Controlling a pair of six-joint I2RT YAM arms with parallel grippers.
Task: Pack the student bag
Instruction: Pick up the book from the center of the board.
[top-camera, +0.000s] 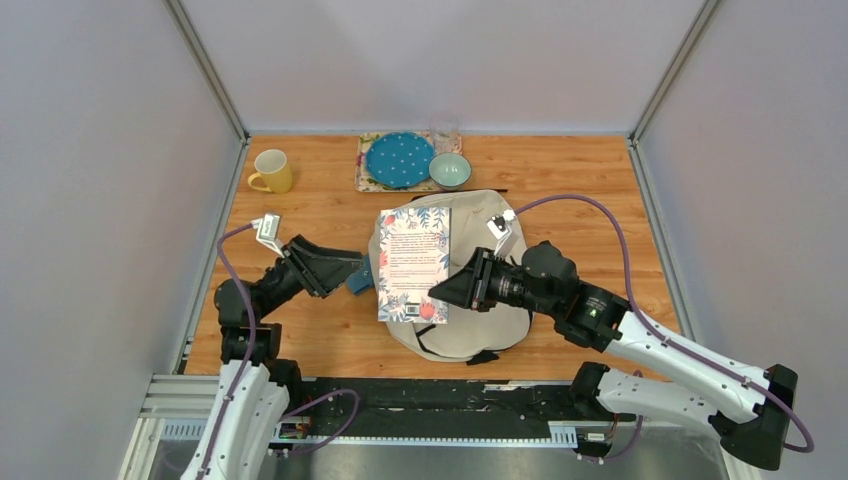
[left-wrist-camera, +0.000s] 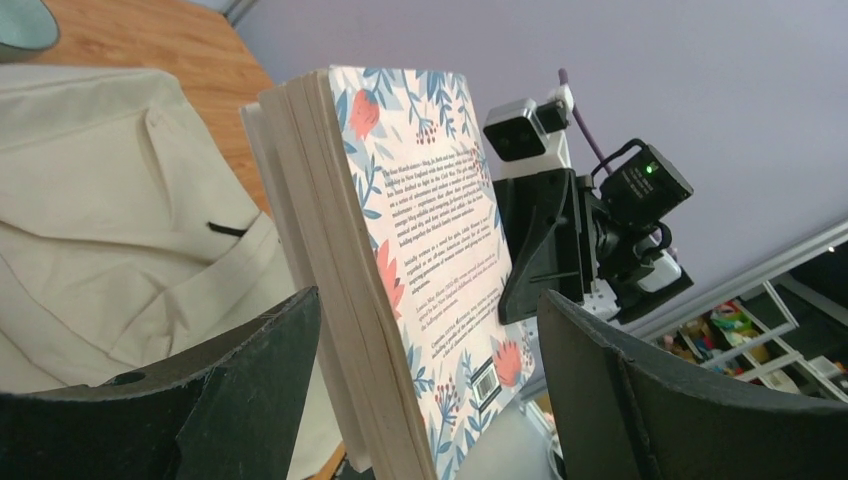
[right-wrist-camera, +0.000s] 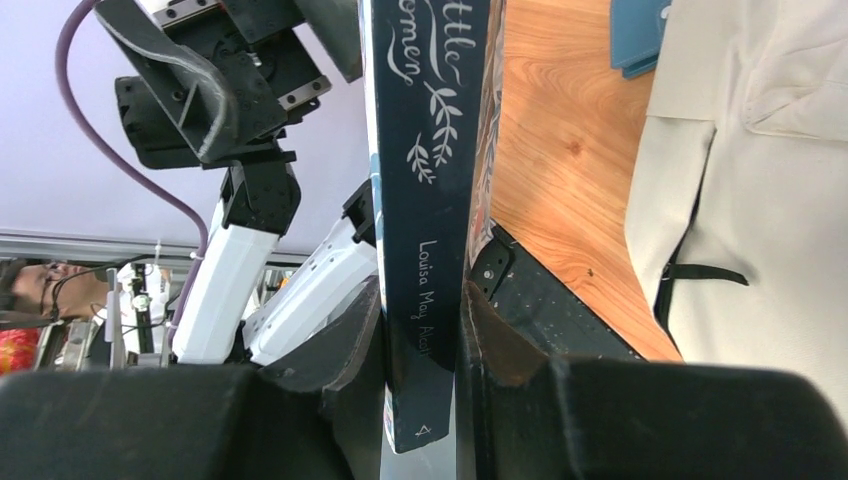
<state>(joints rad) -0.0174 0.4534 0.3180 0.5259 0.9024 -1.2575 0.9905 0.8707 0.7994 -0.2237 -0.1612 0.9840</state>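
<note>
Wooden table (top-camera: 600, 200), walled on three sides. The student bag (top-camera: 470, 335), cream with black straps, lies flat at the table's middle, reaching toward the near edge.

Right gripper (top-camera: 440, 293) is clenched on a floral paperback book (top-camera: 414, 262), fingers pinching the dark spine. The book is held level over the bag's left half, back cover and barcode up.

Left gripper (top-camera: 352, 272) is released, jaws spread wide and aimed at the book's page edge. In the left wrist view the book sits between the fingers (left-wrist-camera: 250, 400) with gaps on both sides.

Far edge, middle: a placemat (top-camera: 362, 175) with a blue dotted plate (top-camera: 399, 159) and a teal bowl (top-camera: 450, 169) on it, and a clear glass (top-camera: 445, 133) behind them. A yellow mug (top-camera: 272, 171) stands toward the far-left corner. A small blue object (top-camera: 358, 284) lies under the left gripper, beside the bag; what it is cannot be told.
</note>
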